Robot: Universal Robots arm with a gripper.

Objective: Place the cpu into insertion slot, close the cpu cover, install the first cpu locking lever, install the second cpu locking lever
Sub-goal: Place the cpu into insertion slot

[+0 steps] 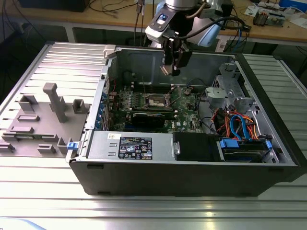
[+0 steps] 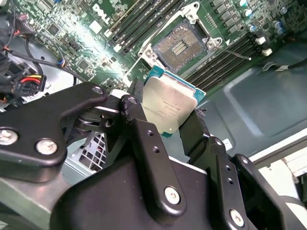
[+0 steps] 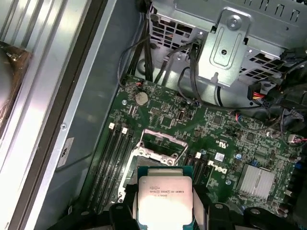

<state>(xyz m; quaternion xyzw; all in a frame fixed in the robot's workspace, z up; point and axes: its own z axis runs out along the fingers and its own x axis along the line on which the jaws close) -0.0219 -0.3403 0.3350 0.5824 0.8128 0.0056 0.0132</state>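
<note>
My gripper hangs inside the open computer case, above the green motherboard. It is shut on the cpu, a pale silvery square chip held by its edges between the two black fingers. In the first wrist view the cpu sits just in front of the insertion slot and apart from it. The insertion slot lies bare, its dark contact field showing. The cpu cover stands raised at the slot's far side. A thin locking lever sticks out beside the slot.
A long black card lies near the slot in the exterior view. A metal drive cage with cables fills the case's right end. The power supply is at the front. A grey fixture plate lies left of the case.
</note>
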